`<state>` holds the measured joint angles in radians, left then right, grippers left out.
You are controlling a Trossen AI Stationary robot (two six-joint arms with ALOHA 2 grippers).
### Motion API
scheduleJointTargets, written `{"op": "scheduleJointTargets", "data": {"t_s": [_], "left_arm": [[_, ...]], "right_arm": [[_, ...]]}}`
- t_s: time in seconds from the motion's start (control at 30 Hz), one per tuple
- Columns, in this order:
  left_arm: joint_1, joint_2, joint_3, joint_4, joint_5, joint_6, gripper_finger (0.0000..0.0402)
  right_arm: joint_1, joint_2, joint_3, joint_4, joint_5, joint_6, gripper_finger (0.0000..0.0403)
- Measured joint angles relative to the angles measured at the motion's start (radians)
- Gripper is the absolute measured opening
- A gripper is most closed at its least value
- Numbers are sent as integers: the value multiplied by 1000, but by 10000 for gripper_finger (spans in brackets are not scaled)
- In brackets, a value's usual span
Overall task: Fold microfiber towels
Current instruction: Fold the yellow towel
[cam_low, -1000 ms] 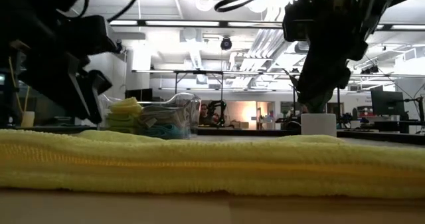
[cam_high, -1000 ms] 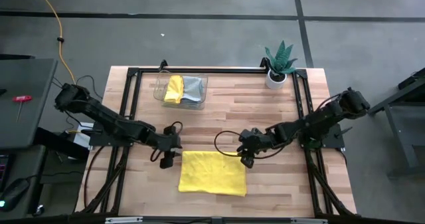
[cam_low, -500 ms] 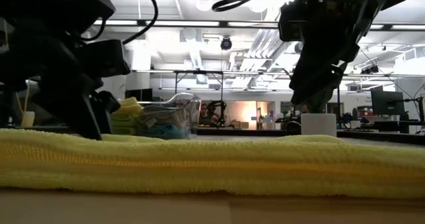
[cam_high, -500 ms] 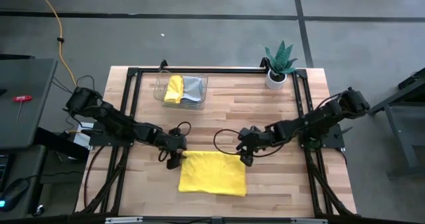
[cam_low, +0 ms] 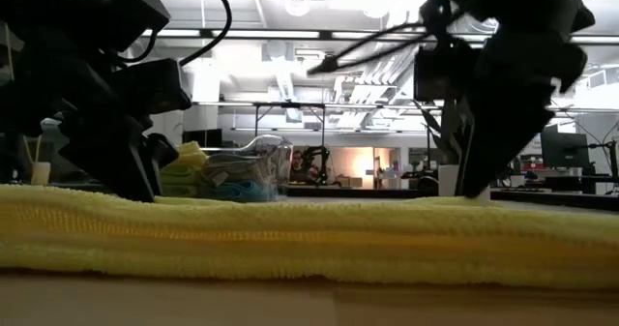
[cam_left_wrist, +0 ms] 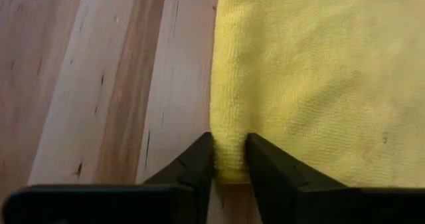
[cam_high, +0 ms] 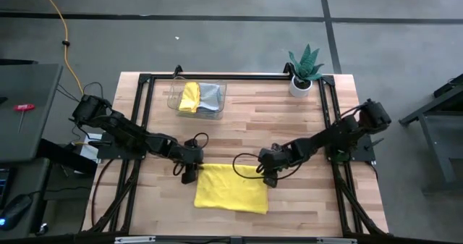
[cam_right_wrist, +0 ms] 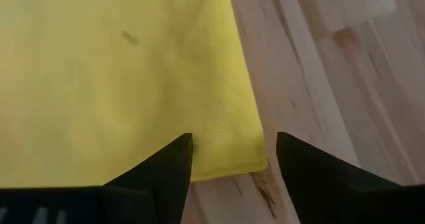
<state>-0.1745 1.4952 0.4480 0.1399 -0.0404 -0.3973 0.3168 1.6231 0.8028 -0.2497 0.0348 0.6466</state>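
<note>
Yellow towel (cam_high: 231, 188) corner newly in left hand (cam_left_wrist: 230, 161)

Left pincer (cam_left_wrist: 230, 159) pinched, right pincer (cam_right_wrist: 234, 159) spread

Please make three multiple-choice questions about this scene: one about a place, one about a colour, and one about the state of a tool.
1. Where does the clear tray stand?
A. at the far side of the table, left of the plant
B. on the spread towel
C. on the floor

2. What colour is the spread towel?
A. grey
B. yellow
C. teal

3. How does the left tool stand?
A. high above the table
B. inside the tray
C. shut on a corner of the towel

Answers:
1 A: the high view shows the tray near the far edge, left of the potted plant.
2 B: every view shows it yellow.
3 C: the left wrist view shows both fingers pinching the corner.
</note>
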Motion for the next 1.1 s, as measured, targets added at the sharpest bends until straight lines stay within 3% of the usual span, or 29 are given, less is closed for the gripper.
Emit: {"op": "scheduleJointTargets", "data": {"t_s": [0.17,0.37,0.77,1.1], "left_arm": [[-1,0,0,-1,10,-1,37],[-1,0,0,-2,10,-3,5],[-1,0,0,-2,6,-3,7],[-1,-7,0,-13,10,-37,11]], "right_arm": [[4,19,0,-14,-1,-8,186],[10,20,0,-31,39,-11,117],[3,20,0,-31,67,30,10],[-5,20,0,-53,69,61,2]]}}
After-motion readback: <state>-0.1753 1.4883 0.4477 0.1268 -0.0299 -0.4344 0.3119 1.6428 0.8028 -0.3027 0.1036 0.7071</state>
